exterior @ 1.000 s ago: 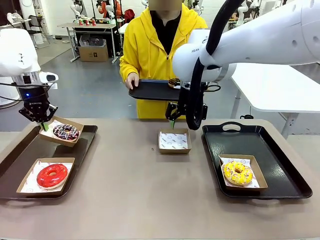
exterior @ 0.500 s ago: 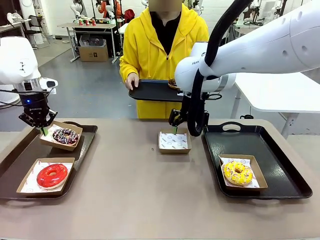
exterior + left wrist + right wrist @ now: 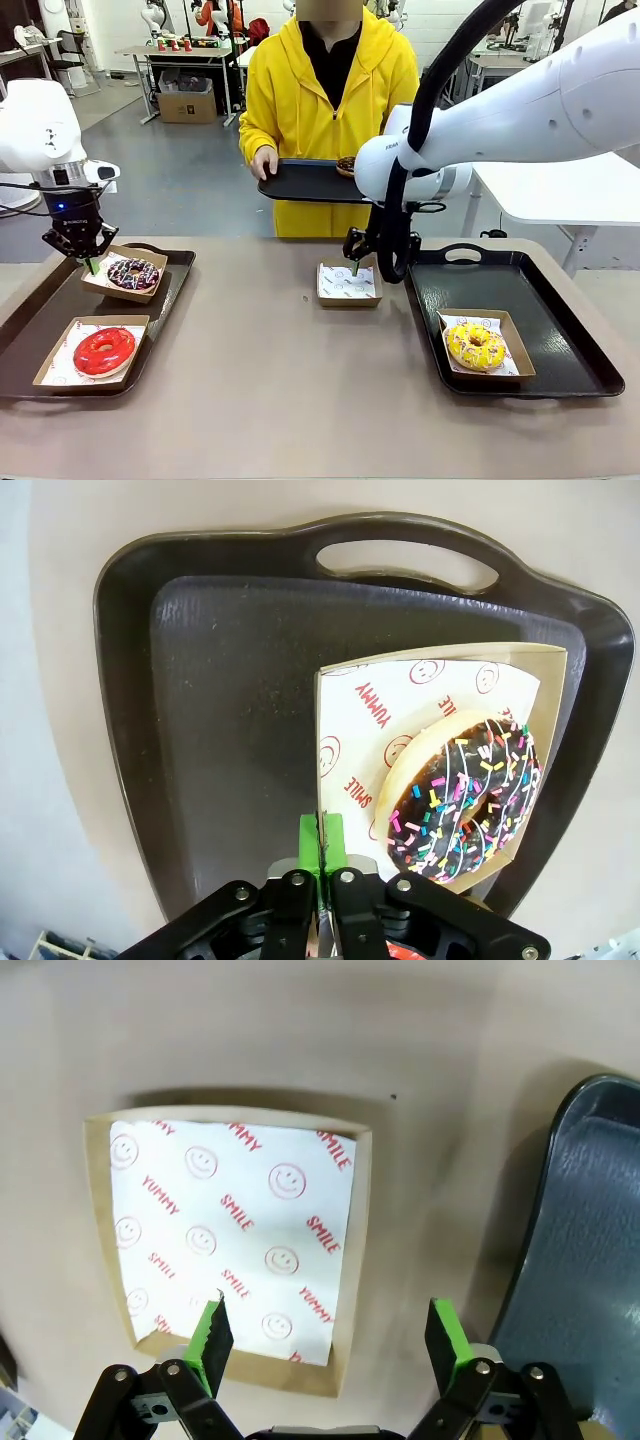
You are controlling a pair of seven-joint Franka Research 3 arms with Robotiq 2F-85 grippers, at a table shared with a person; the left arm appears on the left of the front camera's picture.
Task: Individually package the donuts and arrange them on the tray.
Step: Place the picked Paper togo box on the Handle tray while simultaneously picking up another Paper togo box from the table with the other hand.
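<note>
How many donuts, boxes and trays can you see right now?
Donuts: 4: red, sprinkled chocolate, yellow, one on the person's tray
Boxes: 4, one empty
Trays: 3: left, right, person's
Total: 11

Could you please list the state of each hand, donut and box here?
left hand: shut on sprinkle donut's box edge
right hand: open above the empty box
sprinkle donut's box: held, on left tray
empty box: empty, on table
red donut: boxed
yellow donut: boxed, on right tray
</note>
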